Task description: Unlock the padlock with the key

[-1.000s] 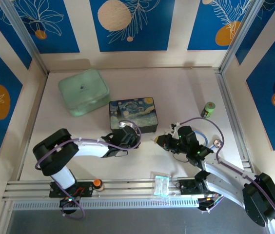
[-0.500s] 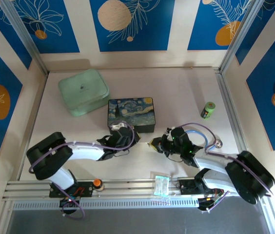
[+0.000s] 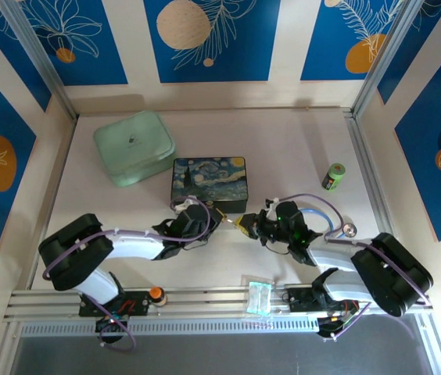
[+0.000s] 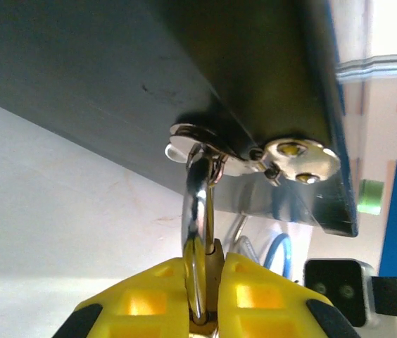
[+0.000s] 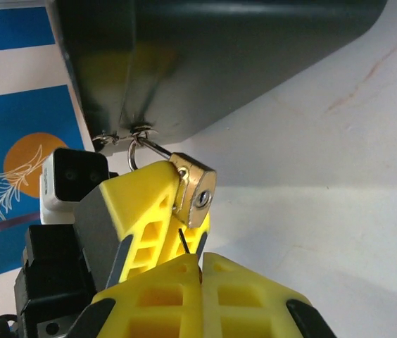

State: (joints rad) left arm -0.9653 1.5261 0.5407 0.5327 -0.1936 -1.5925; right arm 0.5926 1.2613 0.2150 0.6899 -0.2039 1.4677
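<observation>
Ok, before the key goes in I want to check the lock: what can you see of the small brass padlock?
The small brass-gold padlock is a squarish metal block, its round silver keyhole facing the right wrist camera. Its thin silver shackle looks closed, hooked through the dark box's metal clasp. The body, tilted, is pinched between the left gripper's yellow fingers. The thin key sits just below, outside the keyhole.
</observation>
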